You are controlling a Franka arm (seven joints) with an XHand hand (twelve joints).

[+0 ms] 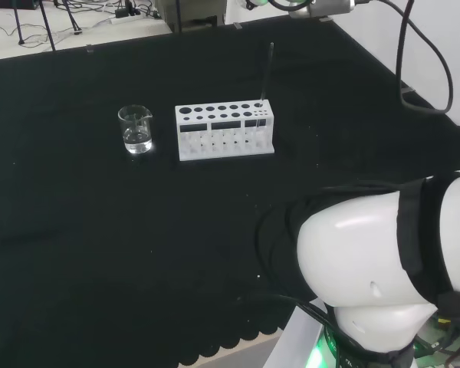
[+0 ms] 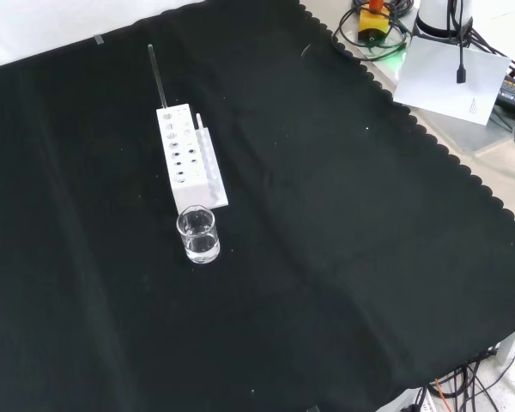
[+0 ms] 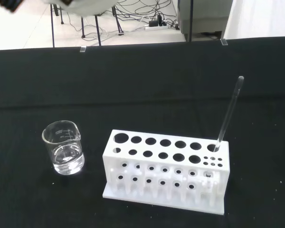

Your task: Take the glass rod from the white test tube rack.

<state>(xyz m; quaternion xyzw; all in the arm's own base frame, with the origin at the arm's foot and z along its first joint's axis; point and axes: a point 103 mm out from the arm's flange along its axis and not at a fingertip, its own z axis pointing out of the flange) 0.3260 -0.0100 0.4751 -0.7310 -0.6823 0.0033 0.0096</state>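
A white test tube rack (image 1: 225, 130) stands on the black cloth near the middle of the bench. A thin glass rod (image 1: 267, 73) sticks up, slightly tilted, from a small hole at the rack's right end in the head view. In the front view the rod (image 2: 157, 79) rises from the far end of the rack (image 2: 189, 154). From the wrist, the rod (image 3: 229, 113) and rack (image 3: 164, 171) lie some way off, with nothing touching them. A blurred white part of the hand (image 3: 85, 5) shows well short of the rack.
A small glass beaker (image 1: 136, 129) with a little clear liquid stands left of the rack in the head view, just in front of it (image 2: 197, 234) in the front view. The arm's white link (image 1: 368, 261) bulks at lower right. Cables lie beyond the cloth's scalloped edge (image 2: 386, 94).
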